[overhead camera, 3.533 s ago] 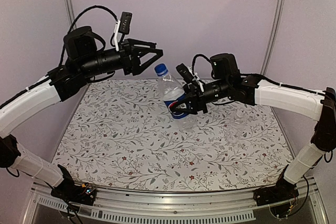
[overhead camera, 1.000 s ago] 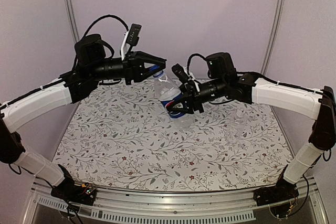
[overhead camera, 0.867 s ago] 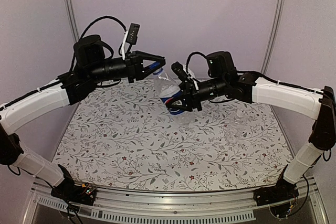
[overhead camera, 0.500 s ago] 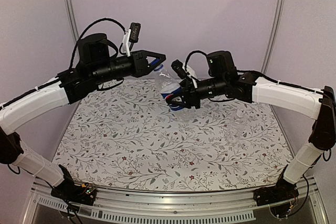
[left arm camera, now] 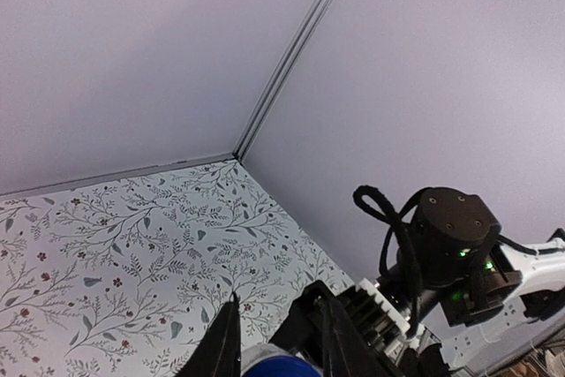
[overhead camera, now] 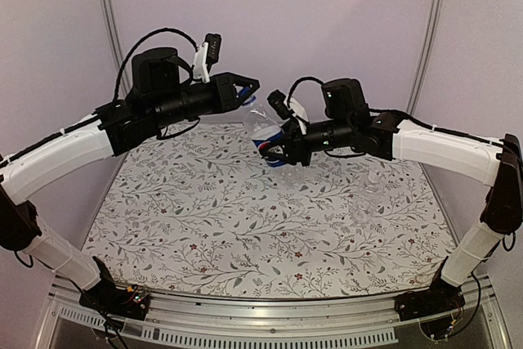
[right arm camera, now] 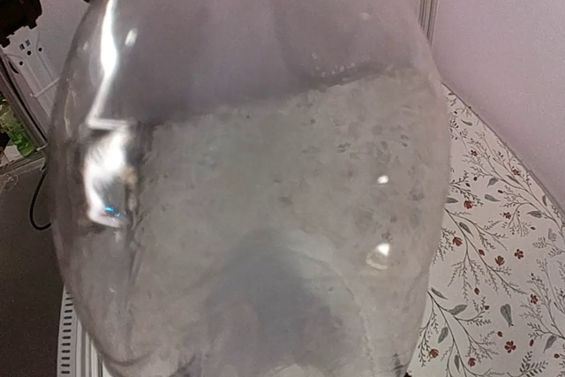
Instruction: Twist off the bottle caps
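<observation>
Left gripper (overhead camera: 248,92): reaching in from the left, high over the far middle of the table (overhead camera: 204,226). Jaws closed on the blue cap (overhead camera: 245,98); a sliver of blue shows between my fingertips from above. The left wrist view shows the cap low in the picture between my two dark fingers (left arm camera: 226,346).

Right gripper (overhead camera: 276,151): coming in from the right. Jaws clamped on the labelled bottle (overhead camera: 263,130), at the blue label band. The bottle is held off the table, tilted, with its neck pointing up and left into my left gripper. In the right wrist view its clear body fills nearly the whole picture.

I cannot tell whether the cap sits threaded on the neck or just free of it; my fingers hide the joint.

Plain bottle (overhead camera: 372,182): upright on the flowered cloth (overhead camera: 163,194), right side of the table, below my right forearm and well apart from both grippers. It is faint against the pattern; its cap is too small to make out.
</observation>
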You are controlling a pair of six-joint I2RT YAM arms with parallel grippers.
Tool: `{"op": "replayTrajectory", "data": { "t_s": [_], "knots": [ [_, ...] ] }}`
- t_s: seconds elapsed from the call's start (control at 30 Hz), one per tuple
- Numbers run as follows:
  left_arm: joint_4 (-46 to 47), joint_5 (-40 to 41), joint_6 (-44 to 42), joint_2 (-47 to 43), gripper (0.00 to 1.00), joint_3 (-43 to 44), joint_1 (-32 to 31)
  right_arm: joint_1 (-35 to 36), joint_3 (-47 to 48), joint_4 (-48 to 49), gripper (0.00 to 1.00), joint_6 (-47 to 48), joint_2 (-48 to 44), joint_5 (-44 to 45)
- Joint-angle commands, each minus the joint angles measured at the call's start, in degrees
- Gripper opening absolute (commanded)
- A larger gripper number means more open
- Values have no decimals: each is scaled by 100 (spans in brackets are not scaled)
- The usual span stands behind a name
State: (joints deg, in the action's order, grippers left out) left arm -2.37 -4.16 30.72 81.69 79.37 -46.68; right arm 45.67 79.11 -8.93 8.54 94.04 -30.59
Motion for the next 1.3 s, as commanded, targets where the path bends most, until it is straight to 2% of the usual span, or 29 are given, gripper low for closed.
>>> {"op": "replayTrajectory", "data": {
  "t_s": [0.0,0.4,0.63,0.87,0.97,1.27],
  "knots": [
    [251,289,-289,-114,20,101,35,-30,-103,-94,35,25,-4,-389],
    [768,-413,-466,-304,46,-228,68,-32,-123,71,35,104,-68,-1344],
    [766,-491,-514,-448,47,-349,150,-32,-205,103,35,70,-93,-1274],
    [394,311,-1048,-1124,48,-919,297,-167,-550,130,34,-50,-325,-866],
    [435,404,-1303,-1489,49,-1274,378,-186,-715,222,34,-77,-439,-814],
    [99,717,-1810,-1814,58,-1471,472,-208,-750,384,35,-170,-479,-803]
  ]
}}
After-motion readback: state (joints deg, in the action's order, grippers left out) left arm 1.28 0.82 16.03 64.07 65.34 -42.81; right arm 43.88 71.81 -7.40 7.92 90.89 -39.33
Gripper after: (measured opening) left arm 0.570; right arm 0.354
